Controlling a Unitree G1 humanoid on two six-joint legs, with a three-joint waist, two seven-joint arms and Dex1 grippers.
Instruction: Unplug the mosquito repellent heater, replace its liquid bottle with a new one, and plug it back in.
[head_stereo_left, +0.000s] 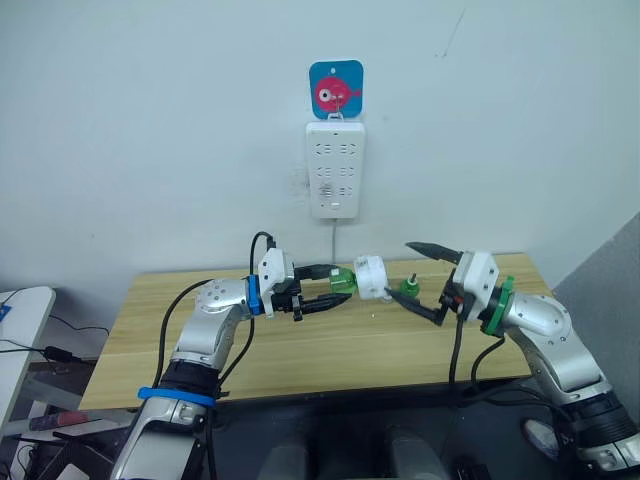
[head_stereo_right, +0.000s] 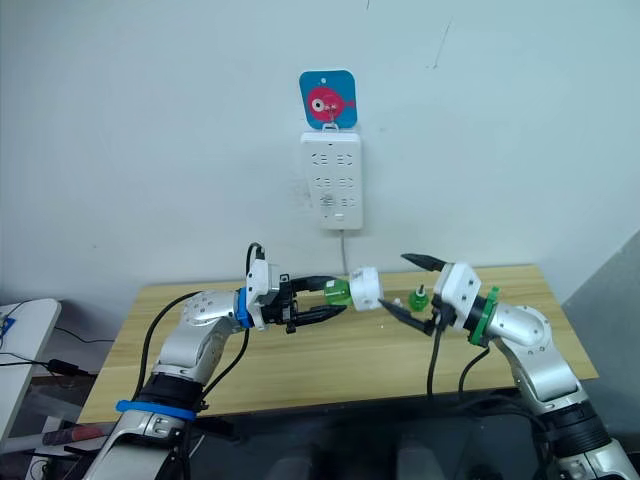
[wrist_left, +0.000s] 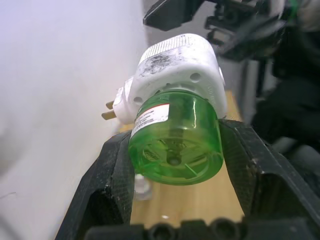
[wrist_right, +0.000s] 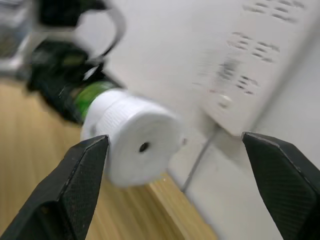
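One step looks done: the mosquito repellent heater (head_stereo_left: 371, 278) hangs unplugged at mid-frame, its old green bottle (wrist_left: 176, 141) pinched by the left gripper (head_stereo_left: 322, 288), the right gripper (head_stereo_left: 428, 284) spread wide beside it, with the swap and replugging left.

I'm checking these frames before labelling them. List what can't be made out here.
- Label on the green bottle: left wrist view, text too small and curved away.
- Heater: right wrist view, blurred; the left gripper covers the bottle behind it.
- Spare bottle on the table: head views, too small, partly behind the right gripper.
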